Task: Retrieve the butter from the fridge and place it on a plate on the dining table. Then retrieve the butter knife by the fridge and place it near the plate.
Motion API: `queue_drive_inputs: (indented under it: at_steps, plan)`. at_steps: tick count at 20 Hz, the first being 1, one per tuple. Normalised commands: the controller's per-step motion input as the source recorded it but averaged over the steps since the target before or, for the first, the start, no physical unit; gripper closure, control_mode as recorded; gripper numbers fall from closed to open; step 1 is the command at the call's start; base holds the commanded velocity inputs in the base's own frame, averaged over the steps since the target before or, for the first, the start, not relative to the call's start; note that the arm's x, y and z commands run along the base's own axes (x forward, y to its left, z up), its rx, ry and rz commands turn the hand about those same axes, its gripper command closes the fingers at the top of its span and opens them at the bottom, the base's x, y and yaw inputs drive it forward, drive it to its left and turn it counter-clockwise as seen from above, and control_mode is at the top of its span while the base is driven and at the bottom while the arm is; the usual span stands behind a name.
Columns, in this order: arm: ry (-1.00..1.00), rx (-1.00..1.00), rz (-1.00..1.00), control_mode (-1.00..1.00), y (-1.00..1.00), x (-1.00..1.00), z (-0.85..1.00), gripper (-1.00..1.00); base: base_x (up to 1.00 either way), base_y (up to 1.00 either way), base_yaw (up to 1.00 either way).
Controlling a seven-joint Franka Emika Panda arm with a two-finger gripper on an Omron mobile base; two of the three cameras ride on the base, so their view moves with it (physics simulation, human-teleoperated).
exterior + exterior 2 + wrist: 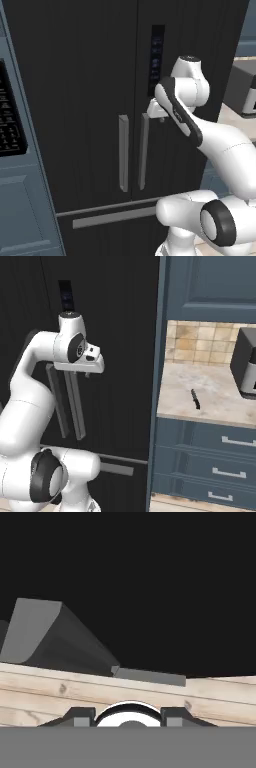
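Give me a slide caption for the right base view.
Gripper reaches the closed fridge door handles; butter knife lies on the counter.

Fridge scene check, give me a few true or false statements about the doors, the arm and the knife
1. Both doors of the fridge are closed. True.
2. The butter knife lies on the floor. False: it lies on the marbled counter right of the fridge.
3. The gripper is by the top of the right door handle. True.
4. The bottom drawer is pulled out. False: it sits flush.
5. The gripper holds the butter. False: nothing sits between its fingers.
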Motion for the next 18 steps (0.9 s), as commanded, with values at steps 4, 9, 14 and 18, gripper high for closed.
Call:
queue_drive_inputs:
  at_steps: [4,9,14,18]
  plan:
    - [0.00,0.00,-0.02,-1.00,0.00,-0.18,0.00,-1.00,0.00,0.00,0.00]
    - [0.01,0.01,-0.06,1.00,0.00,-0.31,-0.03,-1.00,-0.31,0.00,-0.10]
    - [0.00,0.00,0.00,1.00,0.00,0.00,0.00,-1.00,-0.34,0.29,-0.19]
    - [0.00,0.00,0.00,1.00,0.00,0.00,0.00,-1.00,0.02,0.56,-0.11]
